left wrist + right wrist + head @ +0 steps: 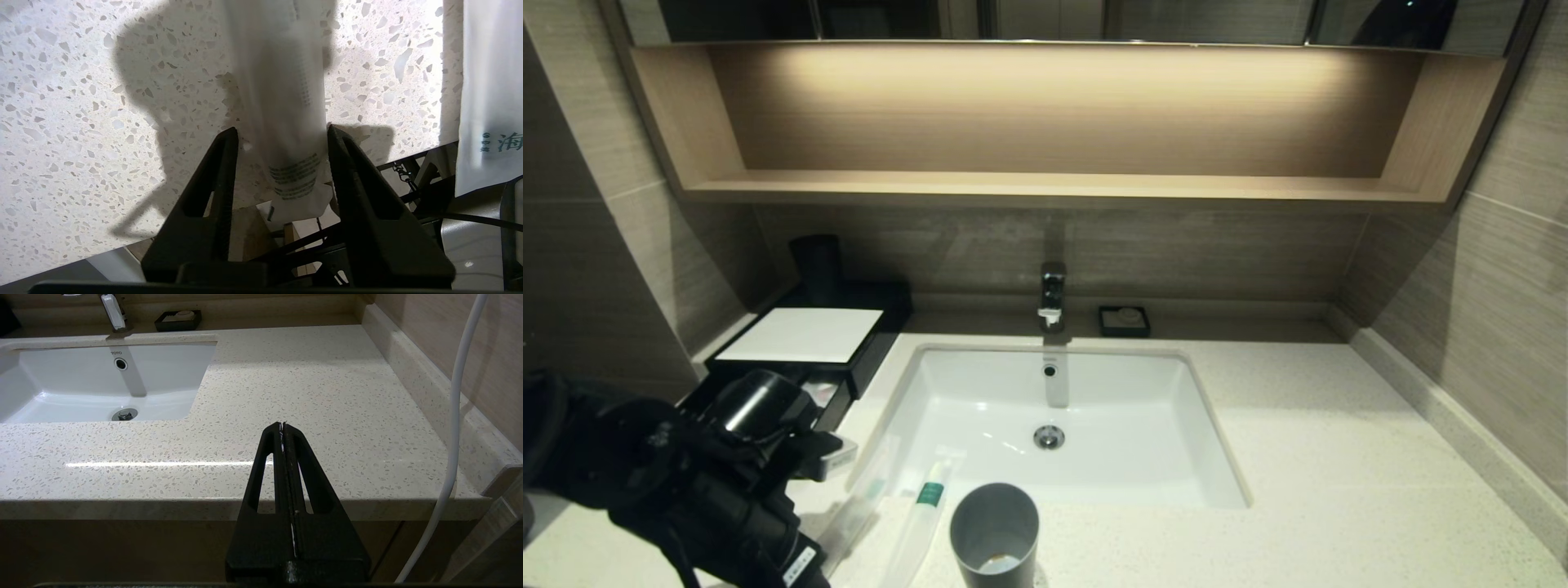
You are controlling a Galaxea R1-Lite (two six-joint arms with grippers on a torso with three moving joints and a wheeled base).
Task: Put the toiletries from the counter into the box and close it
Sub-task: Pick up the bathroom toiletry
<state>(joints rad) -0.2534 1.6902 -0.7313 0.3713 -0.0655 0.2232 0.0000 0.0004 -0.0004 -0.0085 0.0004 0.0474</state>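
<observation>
Two toiletries lie on the counter (pixel 1339 457) in front of the sink's left corner: a plain clear-white packet (pixel 862 502) and, to its right, one with a green band (pixel 927 510). My left arm (pixel 711 482) reaches down over the plain packet. In the left wrist view the left gripper (pixel 282 130) straddles the packet (pixel 282 102) near its printed end. One finger touches it and a narrow gap shows at the other. The banded packet (pixel 486 102) lies alongside. The black box (pixel 882 327) with a white top panel stands at the back left, its drawer (pixel 829 392) pulled out. My right gripper (pixel 282 424) is shut and empty above the counter's front edge.
A grey cup (pixel 995 531) stands just right of the packets at the front edge. The white sink (pixel 1143 457), the tap (pixel 1052 294) and a small black soap dish (pixel 1124 320) lie behind. A black cup (pixel 817 265) stands on the back of the box. A white cable (pixel 455 416) hangs beside the right gripper.
</observation>
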